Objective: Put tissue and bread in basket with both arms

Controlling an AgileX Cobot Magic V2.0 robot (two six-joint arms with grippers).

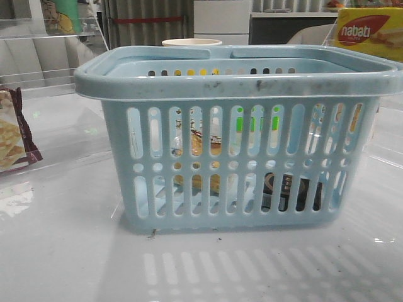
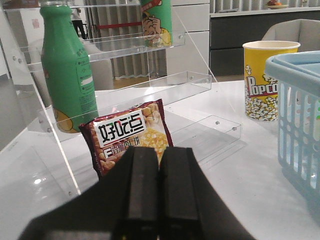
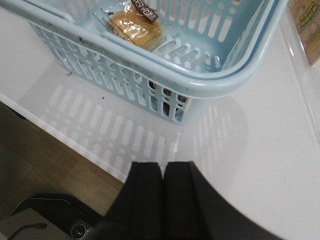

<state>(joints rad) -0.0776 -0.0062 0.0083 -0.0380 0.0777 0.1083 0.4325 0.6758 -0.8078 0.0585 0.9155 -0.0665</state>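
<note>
The basket [image 1: 239, 157] stands on the white table [image 1: 63, 251] with both items inside: the bread [image 3: 136, 27] lies on its floor toward the left, and the tissue [image 1: 293, 189] rests at the bottom right, dark behind the slots. The right gripper [image 3: 162, 200] has its 2 fingers pressed together, holding nothing, outside the basket and well apart from the bread. The left gripper [image 2: 160, 195] is likewise closed and empty, off to the basket's left side, facing a snack packet [image 2: 130, 137] and green bottle [image 2: 67, 70] on a clear shelf [image 2: 150, 90]
</note>
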